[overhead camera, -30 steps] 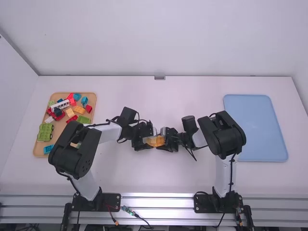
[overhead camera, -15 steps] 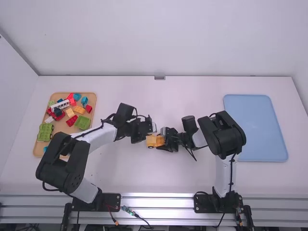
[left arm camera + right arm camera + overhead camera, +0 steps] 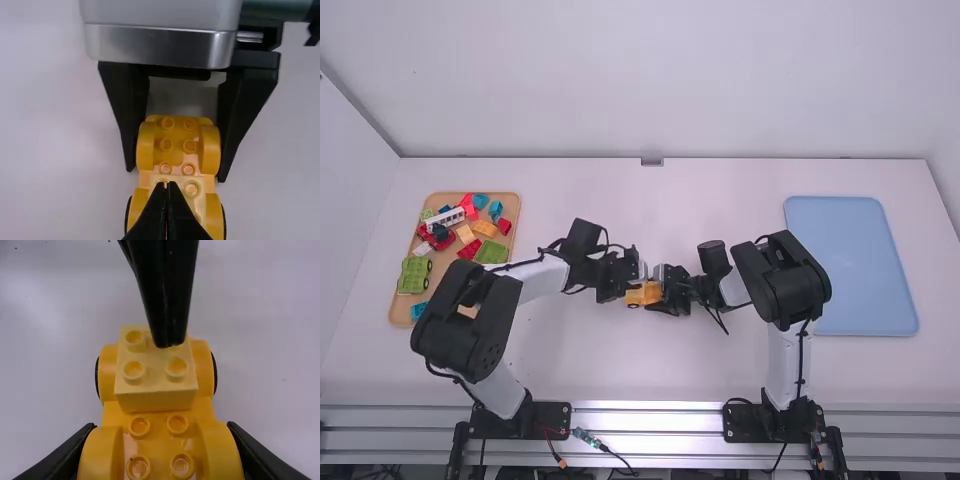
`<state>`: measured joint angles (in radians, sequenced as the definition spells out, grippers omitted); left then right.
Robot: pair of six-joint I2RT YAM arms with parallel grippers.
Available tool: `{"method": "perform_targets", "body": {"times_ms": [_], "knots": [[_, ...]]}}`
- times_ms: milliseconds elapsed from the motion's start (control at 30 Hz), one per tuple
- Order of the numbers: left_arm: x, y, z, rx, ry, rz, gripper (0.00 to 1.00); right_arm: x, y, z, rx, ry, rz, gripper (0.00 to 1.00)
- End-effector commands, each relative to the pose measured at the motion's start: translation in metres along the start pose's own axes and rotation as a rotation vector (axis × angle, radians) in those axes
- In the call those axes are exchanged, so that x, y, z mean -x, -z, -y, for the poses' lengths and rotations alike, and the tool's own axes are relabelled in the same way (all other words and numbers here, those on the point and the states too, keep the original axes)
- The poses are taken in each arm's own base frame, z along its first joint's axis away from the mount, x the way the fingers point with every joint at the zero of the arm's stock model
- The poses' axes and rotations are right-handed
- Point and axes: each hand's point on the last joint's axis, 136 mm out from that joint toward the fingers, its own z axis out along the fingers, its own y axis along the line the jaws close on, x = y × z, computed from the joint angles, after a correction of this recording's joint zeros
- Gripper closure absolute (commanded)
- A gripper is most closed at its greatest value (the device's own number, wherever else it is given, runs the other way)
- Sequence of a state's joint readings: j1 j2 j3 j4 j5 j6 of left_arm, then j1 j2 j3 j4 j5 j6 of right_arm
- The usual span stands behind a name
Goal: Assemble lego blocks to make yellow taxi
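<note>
Near the table's middle, my right gripper (image 3: 665,291) holds a yellow wheeled base (image 3: 652,293). My left gripper (image 3: 625,276) is just beside and above its left end. In the left wrist view, the right gripper (image 3: 177,165) has one finger on each side of the base (image 3: 167,145), while the left gripper (image 3: 167,186) is shut with its tips over a pale yellow block (image 3: 194,189). In the right wrist view, that block (image 3: 156,401) sits on the base's far end between the wheels; the left gripper's shut tips (image 3: 170,342) cover one stud. The right gripper (image 3: 160,455) grips the near wheel covers (image 3: 102,455).
A tan tray (image 3: 395,312) with several red, blue, green, white and yellow blocks lies at the left, partly behind the left arm. A flat light-blue tray (image 3: 855,265) lies at the right, beyond the right arm.
My left gripper first moved back from the car, uncovering its left end, then came slightly nearer again. The right arm and the base have stayed in place.
</note>
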<state>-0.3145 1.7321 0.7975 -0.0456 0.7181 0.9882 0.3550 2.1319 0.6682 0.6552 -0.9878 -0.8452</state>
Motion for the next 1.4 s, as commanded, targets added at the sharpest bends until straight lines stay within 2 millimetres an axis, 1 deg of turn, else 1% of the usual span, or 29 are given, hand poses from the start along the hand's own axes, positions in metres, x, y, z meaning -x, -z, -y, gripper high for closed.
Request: {"method": "perform_targets", "body": {"times_ms": [0,67,200,300,500,533,733,933,1067,1200,1233,1267,1367], "knots": [[0.006,-0.002,0.012,-0.058,-0.036,0.057,0.98,-0.017,0.000,0.003,-0.036,-0.005,-0.067,0.73],[0.008,-0.002,0.015,-0.071,-0.046,0.078,0.98,-0.017,0.000,0.003,-0.035,-0.004,-0.066,0.73],[0.003,-0.004,0.016,-0.056,-0.047,0.076,0.98,-0.017,0.000,0.003,-0.035,-0.005,-0.067,0.73],[-0.001,-0.006,0.014,-0.025,-0.021,0.071,0.98,-0.017,0.000,0.003,-0.036,-0.005,-0.067,0.73],[-0.004,-0.007,0.013,-0.008,-0.009,0.067,0.98,-0.017,0.000,0.003,-0.035,-0.005,-0.066,0.74],[-0.007,-0.008,0.011,0.001,-0.005,0.052,0.98,-0.017,0.000,0.003,-0.035,-0.005,-0.066,0.74],[-0.012,-0.013,0.010,-0.005,-0.001,0.054,0.98,-0.017,0.000,0.003,-0.036,-0.011,-0.066,0.74],[-0.018,-0.014,0.007,0.010,0.022,0.022,0.98,-0.017,0.000,0.003,-0.036,-0.012,-0.067,0.74],[-0.034,-0.014,0.003,0.049,0.074,-0.063,0.98,-0.017,0.000,0.003,-0.036,-0.012,-0.067,0.74],[-0.048,-0.012,0.006,0.052,0.102,-0.135,0.98,-0.017,0.000,0.003,-0.036,-0.009,-0.067,0.74],[-0.048,-0.012,0.006,0.052,0.102,-0.135,0.98,-0.017,0.000,0.003,-0.036,-0.009,-0.067,0.74],[-0.053,-0.012,0.007,0.056,0.110,-0.159,0.98,-0.017,0.000,0.003,-0.036,-0.009,-0.067,0.74],[-0.058,-0.011,0.009,0.052,0.123,-0.188,0.98,-0.017,0.000,0.003,-0.036,-0.009,-0.067,0.74]]}}
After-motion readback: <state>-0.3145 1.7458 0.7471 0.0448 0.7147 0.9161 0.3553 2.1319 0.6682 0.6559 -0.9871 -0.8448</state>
